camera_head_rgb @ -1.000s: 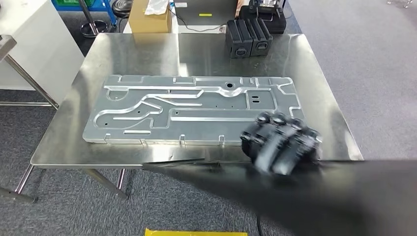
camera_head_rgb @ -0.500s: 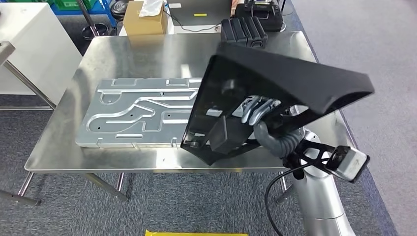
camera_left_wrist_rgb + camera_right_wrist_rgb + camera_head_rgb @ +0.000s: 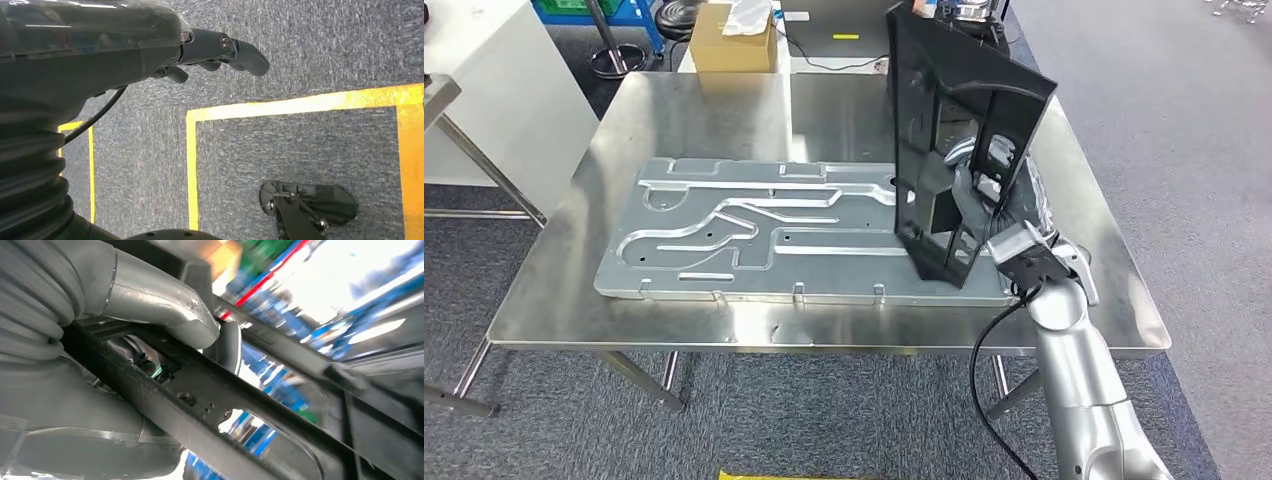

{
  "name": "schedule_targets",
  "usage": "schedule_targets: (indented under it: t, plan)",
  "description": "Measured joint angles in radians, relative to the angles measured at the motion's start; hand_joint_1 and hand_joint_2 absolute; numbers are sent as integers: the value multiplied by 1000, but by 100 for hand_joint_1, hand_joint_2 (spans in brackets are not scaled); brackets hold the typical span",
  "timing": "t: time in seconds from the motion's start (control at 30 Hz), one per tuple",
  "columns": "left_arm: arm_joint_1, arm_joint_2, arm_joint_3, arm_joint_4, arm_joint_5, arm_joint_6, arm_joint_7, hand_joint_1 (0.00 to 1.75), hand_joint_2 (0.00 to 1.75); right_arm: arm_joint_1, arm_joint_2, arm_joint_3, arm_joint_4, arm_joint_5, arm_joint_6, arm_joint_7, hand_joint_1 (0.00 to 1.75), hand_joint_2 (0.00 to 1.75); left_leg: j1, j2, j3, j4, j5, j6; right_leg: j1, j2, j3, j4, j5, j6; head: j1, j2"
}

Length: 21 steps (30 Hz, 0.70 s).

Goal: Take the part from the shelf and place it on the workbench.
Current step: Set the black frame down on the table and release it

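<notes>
A large black frame-shaped part [image 3: 944,130] stands nearly upright over the right half of the steel workbench [image 3: 724,110]. Its lower end is at the right end of a flat machined aluminium plate [image 3: 744,225]. My right hand [image 3: 972,190] grips the part from behind, through its openings. In the right wrist view the thumb [image 3: 160,305] wraps over a black bar of the part [image 3: 210,405]. My left hand [image 3: 150,45] hangs over grey carpet with its fingers [image 3: 235,50] apart and nothing in them.
A cardboard box [image 3: 732,42] and a dark device [image 3: 834,25] sit beyond the bench's far edge. A white cabinet [image 3: 494,90] stands to the left. Yellow tape [image 3: 300,102] marks the carpet below my left hand.
The black part has swung from a low, flat tilt up to nearly upright and moved farther over the bench's right side, still in my right hand. The view shifted slightly.
</notes>
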Motion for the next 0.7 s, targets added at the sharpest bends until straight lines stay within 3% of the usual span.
schedule_targets:
  t: [0.07,0.1,0.13,0.2,0.27,0.33,0.4,0.47,0.53,0.57,0.6,0.63,0.7]
  plan:
    - [1,0,0,0,-2,-3,0,0,175,-9,-3,1,26,50,-54,22,175,175,-2,0,-1,0,0,3,-1,0,-55,109,-42,3,1,0]
    - [2,-1,0,0,-3,-5,-1,0,175,-12,-3,0,38,62,-73,26,175,175,-2,0,-1,1,0,3,-1,0,-61,122,-37,3,1,0]
    - [3,-1,0,0,-5,-8,-2,0,175,-15,-4,-1,46,67,-89,27,175,175,-2,0,-1,3,1,3,-1,0,-49,99,-16,2,1,0]
    - [3,-4,0,0,-6,-12,-6,0,175,-19,-5,-8,54,61,-110,21,175,175,-4,-2,0,7,0,0,1,-2,17,-28,43,-7,1,0]
    - [3,-7,0,0,-6,-13,-8,0,175,-18,-6,-20,52,47,-118,10,175,175,-8,-4,-2,12,-2,-8,5,-4,66,-125,74,-17,0,0]
    - [4,-8,0,0,-7,-12,-10,0,175,-10,-6,-36,44,28,-121,0,175,175,-10,-6,-3,13,-2,-19,9,-4,72,-143,77,-24,0,0]
    - [5,-8,0,0,-7,-11,-10,0,175,2,-7,-56,24,8,-123,-10,175,175,-9,-5,-8,20,-8,-29,3,-5,73,-149,85,-33,0,0]
    - [5,-8,0,0,-8,-10,-11,0,175,17,-7,-73,-6,-14,-121,-22,175,175,-7,-5,-39,89,-53,-39,-4,-7,72,-155,92,-41,-5,0]
    - [5,-7,0,0,-10,-10,-13,0,175,35,-7,-87,-42,-33,-115,-32,175,175,-1,-4,-99,222,-121,-48,-4,-9,70,-155,93,-43,-9,0]
    - [6,-7,0,0,-12,-11,-15,0,175,45,-6,-94,-61,-41,-112,-36,175,175,1,-4,-125,277,-140,-52,-4,-9,69,-155,92,-43,-9,0]
    - [7,-6,0,0,-14,-12,-16,0,175,54,-6,-99,-81,-47,-110,-39,175,175,3,-4,-138,303,-140,-54,-4,-8,69,-154,91,-42,-9,0]
    - [7,-6,0,0,-16,-12,-19,0,175,62,-6,-103,-100,-51,-109,-41,175,175,4,-4,-133,290,-119,-55,-5,-8,69,-153,89,-41,-9,0]
    - [8,-5,0,0,-20,-14,-24,0,175,71,-6,-109,-134,-54,-106,-42,175,175,5,-4,-80,166,-45,-51,-7,-5,73,-151,84,-35,-9,0]
